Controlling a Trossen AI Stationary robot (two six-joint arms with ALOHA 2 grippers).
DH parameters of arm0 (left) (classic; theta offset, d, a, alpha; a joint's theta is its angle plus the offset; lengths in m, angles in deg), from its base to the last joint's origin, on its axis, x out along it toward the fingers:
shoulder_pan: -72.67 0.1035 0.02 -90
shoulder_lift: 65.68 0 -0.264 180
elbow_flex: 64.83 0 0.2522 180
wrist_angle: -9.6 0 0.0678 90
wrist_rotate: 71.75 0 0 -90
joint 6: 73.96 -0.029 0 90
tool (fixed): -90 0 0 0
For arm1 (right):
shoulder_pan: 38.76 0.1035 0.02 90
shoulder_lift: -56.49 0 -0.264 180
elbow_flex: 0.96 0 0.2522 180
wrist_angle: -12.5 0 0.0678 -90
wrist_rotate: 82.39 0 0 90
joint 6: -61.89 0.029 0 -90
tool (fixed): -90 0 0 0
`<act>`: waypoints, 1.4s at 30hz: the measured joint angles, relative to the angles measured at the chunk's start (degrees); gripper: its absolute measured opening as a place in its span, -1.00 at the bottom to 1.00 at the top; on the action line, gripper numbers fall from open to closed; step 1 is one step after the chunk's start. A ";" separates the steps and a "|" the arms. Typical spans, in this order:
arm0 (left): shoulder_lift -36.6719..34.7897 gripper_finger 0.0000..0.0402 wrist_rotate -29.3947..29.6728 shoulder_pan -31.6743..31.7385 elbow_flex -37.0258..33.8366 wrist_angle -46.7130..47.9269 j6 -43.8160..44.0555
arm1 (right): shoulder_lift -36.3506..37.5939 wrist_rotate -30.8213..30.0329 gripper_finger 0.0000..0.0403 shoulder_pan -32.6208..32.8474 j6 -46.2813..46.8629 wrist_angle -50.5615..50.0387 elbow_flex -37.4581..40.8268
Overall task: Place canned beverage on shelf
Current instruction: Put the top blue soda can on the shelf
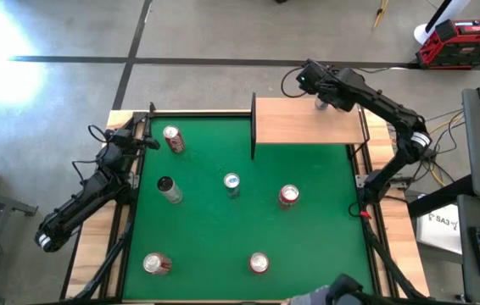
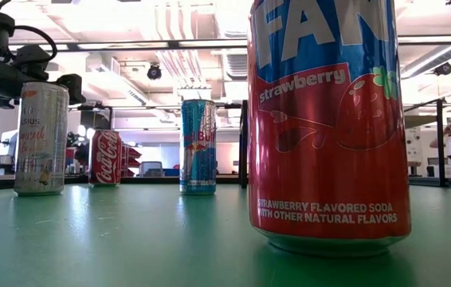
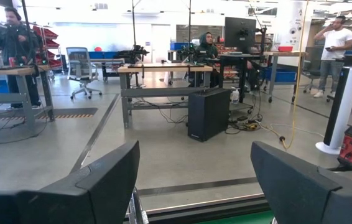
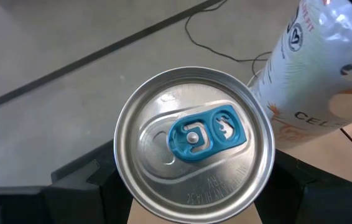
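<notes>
Looking straight down first: right gripper (image 1: 320,98) over the far edge of the shelf (image 1: 308,121), at the table's far right, just above a small silver can top. Six more cans on the green table (image 1: 316,246): one near the left gripper (image 1: 144,141) at the far left corner, a pale can with a dark top standing near it, a blue-topped can (image 1: 231,183) in the middle, a red can (image 1: 288,196) beside it, two more at the near edge. Left arm waiting there.

Level across the table: big red strawberry soda can (image 2: 329,119) very near the lens, a blue can, a red cola can and a pale can behind. Shelf hardly visible here.

Left wrist view: both dark fingers (image 3: 107,180) standing apart with nothing between, only the room and people beyond.

Right wrist view: silver can with blue tab (image 4: 193,145) directly between the dark fingers, clasped at its sides, a pale can (image 4: 325,68) just beside it, wood below.

Judged step: setting the can down on the shelf. Next move probably needs a release, then a straight lift without knocking the neighbour.
</notes>
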 joint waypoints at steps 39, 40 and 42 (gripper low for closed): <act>0.00 0.46 0.00 -0.02 0.02 0.02 -0.01 | 0.18 2.86 0.42 0.73 -1.14 -2.61 0.05; 0.00 0.46 0.00 -0.01 0.00 0.02 0.01 | 0.27 2.89 0.44 0.88 -1.11 -3.15 0.01; 0.00 0.46 0.00 0.00 0.00 0.01 0.00 | 0.48 2.85 0.48 1.28 -0.81 -3.84 -0.18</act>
